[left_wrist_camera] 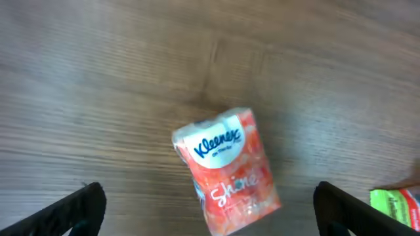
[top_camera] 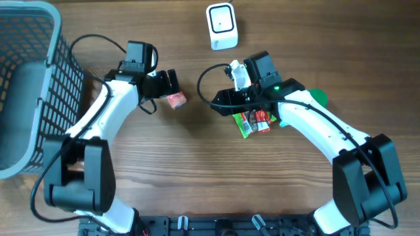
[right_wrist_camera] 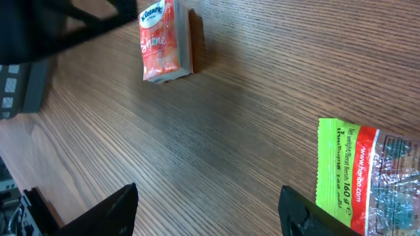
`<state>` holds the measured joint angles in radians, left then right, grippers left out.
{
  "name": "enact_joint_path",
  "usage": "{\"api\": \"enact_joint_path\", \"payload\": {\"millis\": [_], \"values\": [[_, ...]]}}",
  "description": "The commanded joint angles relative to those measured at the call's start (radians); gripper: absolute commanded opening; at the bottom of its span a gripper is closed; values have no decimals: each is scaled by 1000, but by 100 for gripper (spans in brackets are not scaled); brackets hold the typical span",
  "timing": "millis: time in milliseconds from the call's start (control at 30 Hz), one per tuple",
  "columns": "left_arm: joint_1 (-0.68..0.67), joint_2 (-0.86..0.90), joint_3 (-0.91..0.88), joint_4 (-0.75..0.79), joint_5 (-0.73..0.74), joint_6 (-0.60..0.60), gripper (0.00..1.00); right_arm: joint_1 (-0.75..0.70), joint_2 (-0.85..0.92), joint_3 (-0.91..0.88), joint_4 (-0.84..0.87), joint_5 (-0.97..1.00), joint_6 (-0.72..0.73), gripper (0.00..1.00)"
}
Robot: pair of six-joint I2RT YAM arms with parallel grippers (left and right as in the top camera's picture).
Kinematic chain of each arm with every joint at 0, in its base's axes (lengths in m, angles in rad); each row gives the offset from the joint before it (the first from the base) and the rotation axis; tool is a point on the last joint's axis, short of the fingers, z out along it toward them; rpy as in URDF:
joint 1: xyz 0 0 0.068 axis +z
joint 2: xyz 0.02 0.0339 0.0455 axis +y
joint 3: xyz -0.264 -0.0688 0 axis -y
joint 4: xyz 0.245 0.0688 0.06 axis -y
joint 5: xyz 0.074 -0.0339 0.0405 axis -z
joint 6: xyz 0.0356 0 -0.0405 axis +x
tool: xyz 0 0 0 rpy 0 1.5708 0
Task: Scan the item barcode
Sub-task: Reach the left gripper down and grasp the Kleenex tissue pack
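Wood-grain tabletop at a two-arm robot station: an orange-red Kleenex tissue pack lies flat on the bare wood, left of centre, just beside the left end effector. The left wrist view shows its fingers standing wide apart on either side of the pack without touching it. The pack's printed face, brand name up, lies tilted across the gap between them. To the right, the right end effector hovers over the wood with its jaws apart and nothing between them. A green-and-red sweets packet lies near one of its fingers, well apart from the tissue pack. A white barcode scanner stands at the far edge of the tabletop, between the two arms and apart from both items. A grey mesh basket sits at the left side. A green object shows partly behind the right arm; what it is cannot be made out.
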<state>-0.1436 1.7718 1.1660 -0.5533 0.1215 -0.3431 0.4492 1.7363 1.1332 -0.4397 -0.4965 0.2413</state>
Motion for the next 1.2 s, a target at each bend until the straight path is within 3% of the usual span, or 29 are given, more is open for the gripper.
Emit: {"api": "enact_joint_path", "payload": {"millis": [0, 33, 67, 200, 267, 367, 567, 700, 933, 1067, 1167], "values": [[29, 60, -45, 27, 88, -103, 75, 5, 13, -10, 2, 18, -13, 69], [40, 69, -54, 46, 92, -118, 51, 5, 13, -10, 1, 29, -14, 69], [47, 73, -56, 56, 101, -119, 45, 5, 13, -10, 1, 33, -14, 69], [66, 76, -57, 66, 133, -117, 45, 5, 13, -10, 2, 33, -14, 69], [65, 76, -69, 95, 148, -117, 34, 5, 13, -10, 3, 33, -14, 69], [68, 76, -109, 170, 249, -118, 33, 5, 13, -10, 2, 33, -14, 69], [68, 77, -148, 190, 239, -118, 32, 5, 13, -10, 3, 33, -14, 69], [68, 77, -206, 272, 226, -118, 14, 5, 13, -10, 6, 33, -14, 69], [72, 31, -169, 264, 214, -106, 4, 4, 12, -10, 10, 100, -13, 68], [50, -65, -37, 46, -21, -41, 4, -23, 12, -8, 13, 111, -2, 68], [-19, -85, 54, -179, -336, -19, 4, -45, 12, -8, 13, 119, -6, 69]]}}
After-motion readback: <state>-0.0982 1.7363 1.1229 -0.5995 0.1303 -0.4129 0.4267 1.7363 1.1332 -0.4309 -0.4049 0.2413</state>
